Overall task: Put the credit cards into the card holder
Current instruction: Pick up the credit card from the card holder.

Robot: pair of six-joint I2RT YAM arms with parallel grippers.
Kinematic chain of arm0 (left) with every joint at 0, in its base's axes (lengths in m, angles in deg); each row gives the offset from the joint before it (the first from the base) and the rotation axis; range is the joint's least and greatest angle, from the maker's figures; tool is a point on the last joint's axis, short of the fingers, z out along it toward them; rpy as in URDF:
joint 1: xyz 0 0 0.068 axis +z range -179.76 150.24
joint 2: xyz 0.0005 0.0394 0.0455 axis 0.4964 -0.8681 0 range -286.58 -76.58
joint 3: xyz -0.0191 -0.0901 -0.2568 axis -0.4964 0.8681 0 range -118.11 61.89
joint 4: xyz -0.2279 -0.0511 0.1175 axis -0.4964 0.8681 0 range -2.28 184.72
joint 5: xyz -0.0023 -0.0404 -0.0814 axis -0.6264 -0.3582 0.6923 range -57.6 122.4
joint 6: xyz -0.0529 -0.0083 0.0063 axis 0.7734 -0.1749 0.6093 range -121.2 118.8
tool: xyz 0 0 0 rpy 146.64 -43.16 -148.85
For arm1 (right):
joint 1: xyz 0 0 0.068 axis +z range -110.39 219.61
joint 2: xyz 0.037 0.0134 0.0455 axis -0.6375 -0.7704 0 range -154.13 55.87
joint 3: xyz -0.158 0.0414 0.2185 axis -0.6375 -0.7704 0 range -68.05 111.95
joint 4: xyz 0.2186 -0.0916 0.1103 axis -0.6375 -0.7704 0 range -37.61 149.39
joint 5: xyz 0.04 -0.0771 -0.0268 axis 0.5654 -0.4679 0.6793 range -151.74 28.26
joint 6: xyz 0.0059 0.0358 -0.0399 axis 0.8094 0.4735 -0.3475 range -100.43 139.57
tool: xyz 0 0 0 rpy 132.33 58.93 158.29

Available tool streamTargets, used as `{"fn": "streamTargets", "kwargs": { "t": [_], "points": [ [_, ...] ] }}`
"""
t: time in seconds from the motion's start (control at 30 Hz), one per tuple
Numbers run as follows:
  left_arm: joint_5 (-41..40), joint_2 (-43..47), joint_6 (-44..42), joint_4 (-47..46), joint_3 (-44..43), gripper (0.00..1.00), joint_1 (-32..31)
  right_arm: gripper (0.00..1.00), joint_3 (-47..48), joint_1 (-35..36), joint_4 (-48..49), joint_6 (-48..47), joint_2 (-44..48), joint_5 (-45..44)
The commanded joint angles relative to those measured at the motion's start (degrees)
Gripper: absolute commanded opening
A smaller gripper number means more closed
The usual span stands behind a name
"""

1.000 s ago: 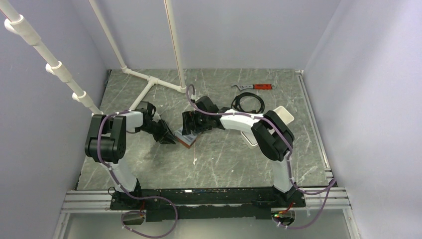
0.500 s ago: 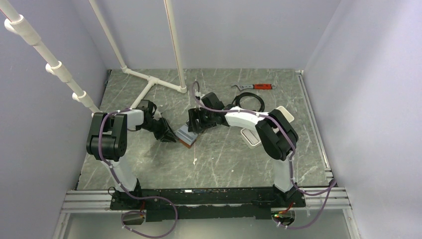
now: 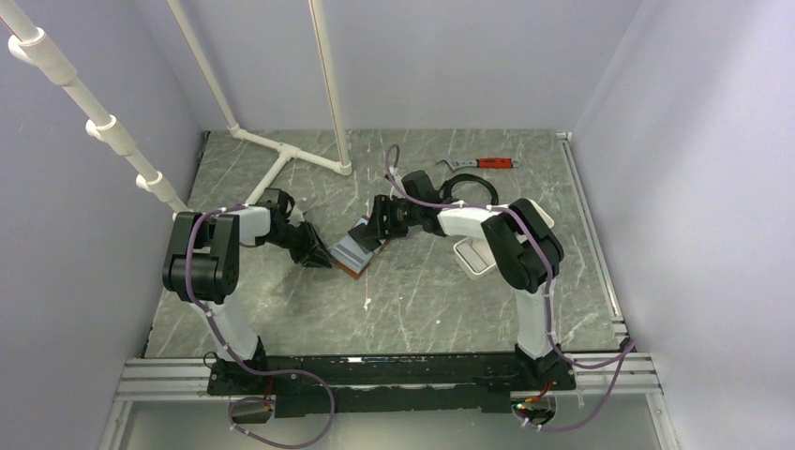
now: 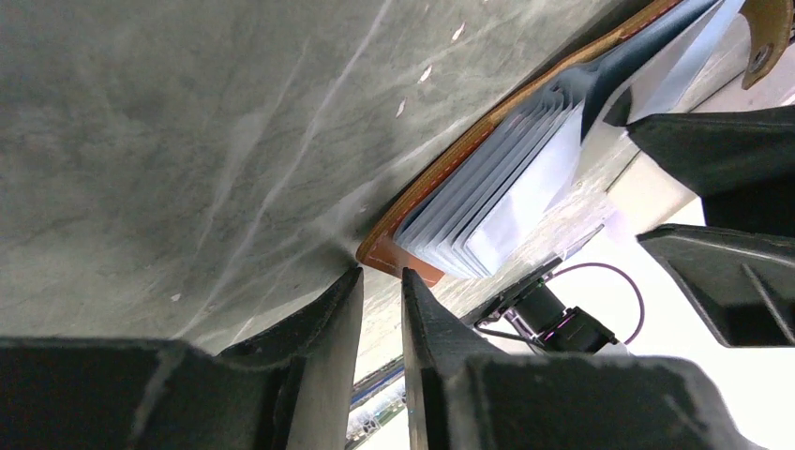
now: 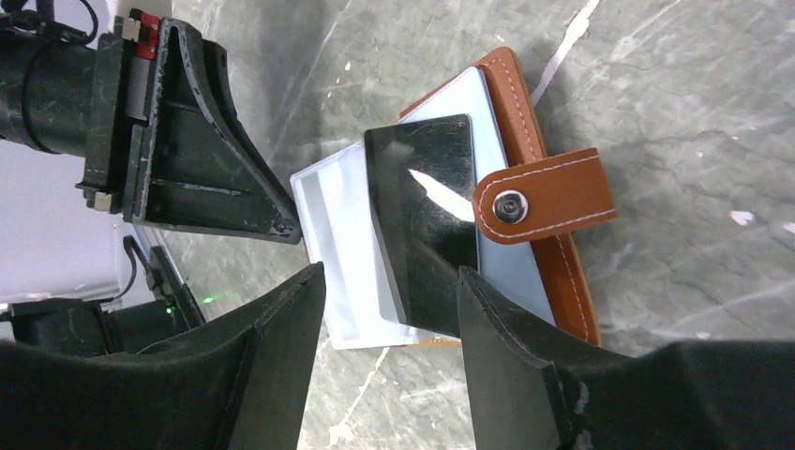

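My left claw [image 4: 382, 277] sits low on the table [image 3: 422, 300], jaws nearly together; only a thin slit shows between them, and nothing is in it. Its tips stop just short of the wallet [image 4: 394, 253] at one brown corner; whether they touch the leather I cannot tell.

My right claw [image 5: 389, 274] comes in from the other side, roughly half open, astride the end of the cards [image 5: 342, 253]; one finger [image 5: 281, 347] hangs over the pale ones, the other [image 5: 506, 356] is at the corner of the black card [image 5: 422, 216]. Whether my pads actually have hold of anything I cannot tell (the cards fill the gap, but the contact is hidden).

The wallet lies open and flat in the middle of the table, between my two claws, leather side down. The pale cards lie on it in a stepped fan and stop short of its edge towards my left claw; the black card lies on top of them, turned a little askew. The tab [image 5: 544, 197], stud up, lies over the black card's edge.

The white tray [image 3: 473, 261] is beside the wallet on my right, partly under my right arm; the wrench [image 3: 476, 164] lies well apart near the far edge; white pipes [image 3: 281, 155] stand at the far left.
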Motion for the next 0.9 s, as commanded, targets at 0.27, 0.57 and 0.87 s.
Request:
{"fn": "streamTargets", "kwargs": {
  "t": [0.27,0.57,0.87],
  "points": [
    [-4.6,-1.6,-2.6,0.2,-1.8,0.28,-0.1,0.61,3.4,-0.2,0.0,-2.5,-3.4,0.7],
    [-3.2,8.6,-2.2,2.8,1.3,0.38,-0.1,0.61,6.8,-0.9,-6.2,-5.3,-1.6,-0.8],
    [6.6,11.5,3.5,-5.0,-4.6,0.31,-3.7,0.49,8.6,-2.2,-7.8,-5.2,-3.4,4.1]
  ]
}}
